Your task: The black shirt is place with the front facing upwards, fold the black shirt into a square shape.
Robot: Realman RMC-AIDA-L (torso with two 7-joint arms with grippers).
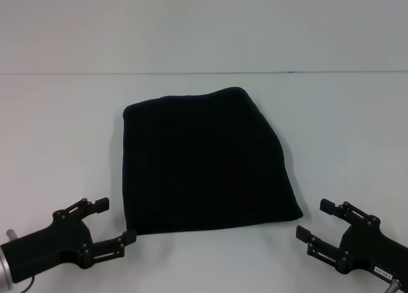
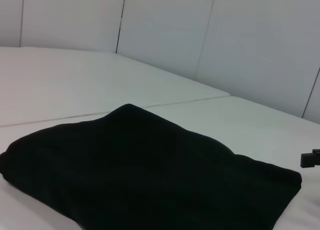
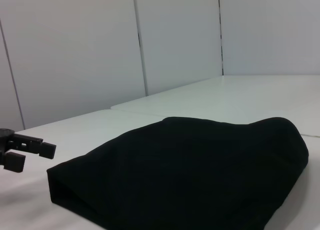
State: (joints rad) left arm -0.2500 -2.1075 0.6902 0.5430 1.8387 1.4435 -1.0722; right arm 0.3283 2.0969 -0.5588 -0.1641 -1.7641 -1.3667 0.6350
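The black shirt (image 1: pixel 207 162) lies folded into a rough square in the middle of the white table, with no lettering or label showing. It also fills the lower part of the left wrist view (image 2: pixel 150 175) and the right wrist view (image 3: pixel 190 170). My left gripper (image 1: pixel 115 221) rests open near the table's front edge, just off the shirt's front left corner, holding nothing. My right gripper (image 1: pixel 313 220) is open as well, just beyond the shirt's front right corner. Neither touches the cloth.
The white table (image 1: pixel 57 134) stretches around the shirt on all sides. Pale wall panels (image 2: pixel 165 30) stand behind it. The left gripper's fingertips (image 3: pixel 30 147) appear far off in the right wrist view.
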